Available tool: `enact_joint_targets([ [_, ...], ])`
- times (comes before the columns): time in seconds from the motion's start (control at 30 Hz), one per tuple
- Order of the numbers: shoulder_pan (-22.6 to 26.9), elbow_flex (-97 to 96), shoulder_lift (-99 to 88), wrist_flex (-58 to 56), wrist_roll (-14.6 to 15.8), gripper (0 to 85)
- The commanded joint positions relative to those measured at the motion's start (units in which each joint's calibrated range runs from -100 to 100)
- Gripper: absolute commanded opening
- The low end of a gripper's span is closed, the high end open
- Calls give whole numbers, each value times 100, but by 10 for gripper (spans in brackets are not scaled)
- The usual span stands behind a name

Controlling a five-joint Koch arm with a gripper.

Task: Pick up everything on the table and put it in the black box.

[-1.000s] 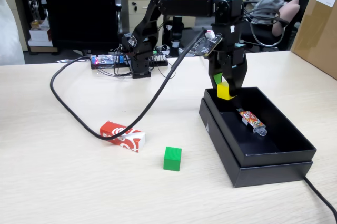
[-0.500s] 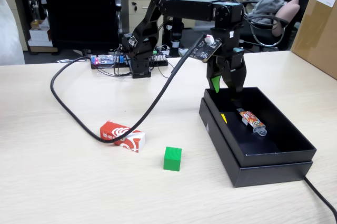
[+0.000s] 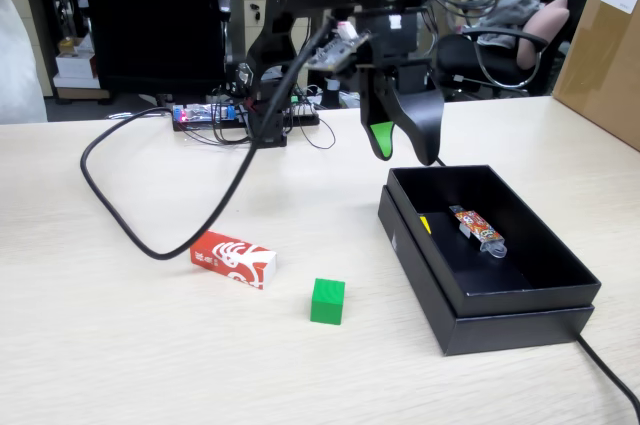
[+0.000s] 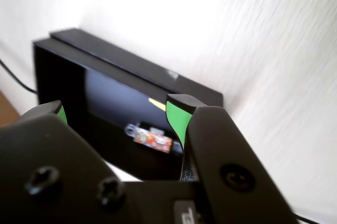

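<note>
A: Seen from the fixed view: a wide beige wood-grain table with a black hobby arm bolted near the far edge.

B: And the claw?

A: Claw raised above the table, just left of the far left corner of the black box. Jaws spread apart, nothing held between them. Green pad visible on the inside of 1 finger. Same in the wrist view: claw gaping, empty, with green pads on both inner faces.

B: Where are the 3 things to collect?

A: Yellow cube already inside the box, against the left wall, only a small sliver showing. Also just a thin yellow edge in the wrist view. Green cube sitting on the table, near side, left of the box and apart from it. Red carton with white swirls lying flat, left of the green cube and slightly farther back, not touching it.

B: Anything else in the box?

A: 1 small colourful wrapped packet lying on the box floor, right of the yellow cube, clear end toward the near side. Visible in the wrist view too, between the 2 fingers.

B: Around the scene?

A: Thick black cable looping from the arm down across the table, passing just behind the red carton. Brown cardboard carton at the far right. Office chairs and desks in the background.
</note>
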Motion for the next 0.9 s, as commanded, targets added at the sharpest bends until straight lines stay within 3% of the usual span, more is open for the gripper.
enact_joint_targets([
  [0.0, -166, 583, -625, 8, -54, 394],
  [0.53, -1372, 211, 270, 60, -137, 431],
  [0.87, -1675, -88, 1234, 242, -29, 443],
])
